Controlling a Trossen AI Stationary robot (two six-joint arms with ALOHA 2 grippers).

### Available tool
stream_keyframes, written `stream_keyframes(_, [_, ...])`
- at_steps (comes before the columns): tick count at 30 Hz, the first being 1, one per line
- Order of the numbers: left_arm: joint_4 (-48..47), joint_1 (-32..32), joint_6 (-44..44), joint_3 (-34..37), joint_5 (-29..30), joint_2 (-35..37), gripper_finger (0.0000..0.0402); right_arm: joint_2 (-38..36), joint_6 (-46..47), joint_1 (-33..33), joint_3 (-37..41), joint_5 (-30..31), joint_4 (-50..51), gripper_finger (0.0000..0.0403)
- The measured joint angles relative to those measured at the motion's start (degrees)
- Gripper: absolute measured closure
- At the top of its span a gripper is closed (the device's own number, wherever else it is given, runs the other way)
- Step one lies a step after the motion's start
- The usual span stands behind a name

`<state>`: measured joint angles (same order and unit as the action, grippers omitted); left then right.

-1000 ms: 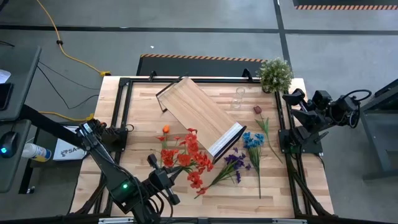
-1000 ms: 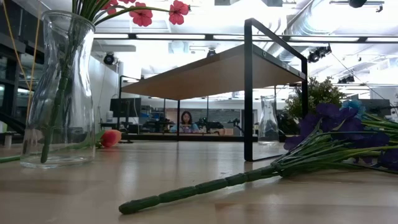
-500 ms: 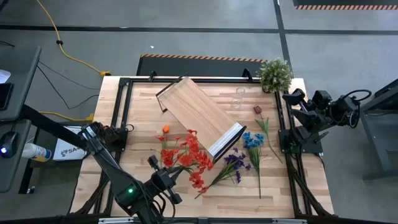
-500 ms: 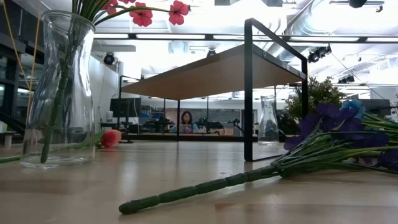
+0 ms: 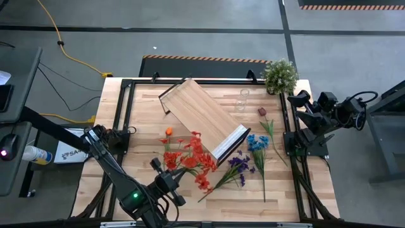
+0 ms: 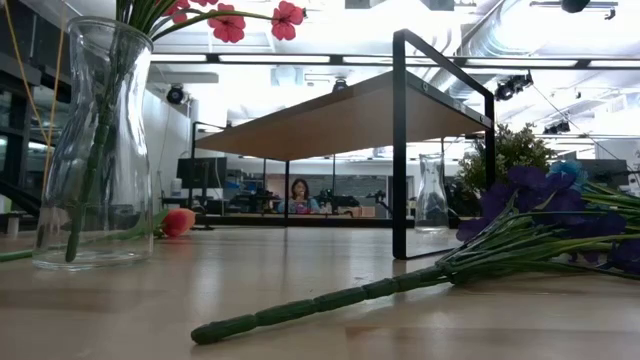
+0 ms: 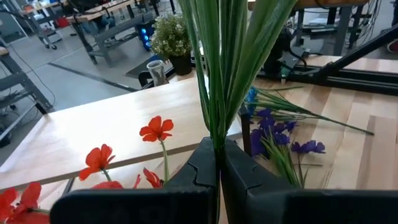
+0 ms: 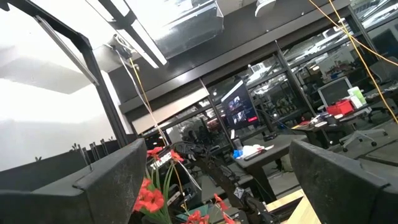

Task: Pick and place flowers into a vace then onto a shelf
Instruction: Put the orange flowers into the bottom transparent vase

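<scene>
While the left gripper [image 7: 217, 163] stays pinched on the red flowers' [image 5: 190, 161] stalks near the table's front edge, lower them straight into the vase [image 6: 92, 150]; the right gripper [image 5: 302, 104] waits wide open.

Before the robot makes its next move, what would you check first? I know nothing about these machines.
1. Left gripper shut firmly on the thin green stalks: ok.
2. Clear glass vase upright on the plank table: ok.
3. Stalks of the red blooms reach down inside that vase: ok.
4. The gripped stalks are the ones in the vase: cannot tell.
5. Top of the light-wood shelf with the dark metal frame bare for the vase: ok.
6. Right gripper open and parked at the table's right edge, out of the way: ok.
7. All flowers collected: not ok; purple flowers and blue flowers lie loose on the table.
</scene>
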<state>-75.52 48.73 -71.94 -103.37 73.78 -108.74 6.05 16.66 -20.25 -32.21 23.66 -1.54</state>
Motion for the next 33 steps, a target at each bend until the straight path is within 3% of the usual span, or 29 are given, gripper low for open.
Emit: stream_keyframes(33, [-8.14, -0.33, -15.85, 2.14, -3.96, -5.11, 0.0364, 1.15, 1.34, 0.0, 0.0, -0.02, -0.9, 0.0022])
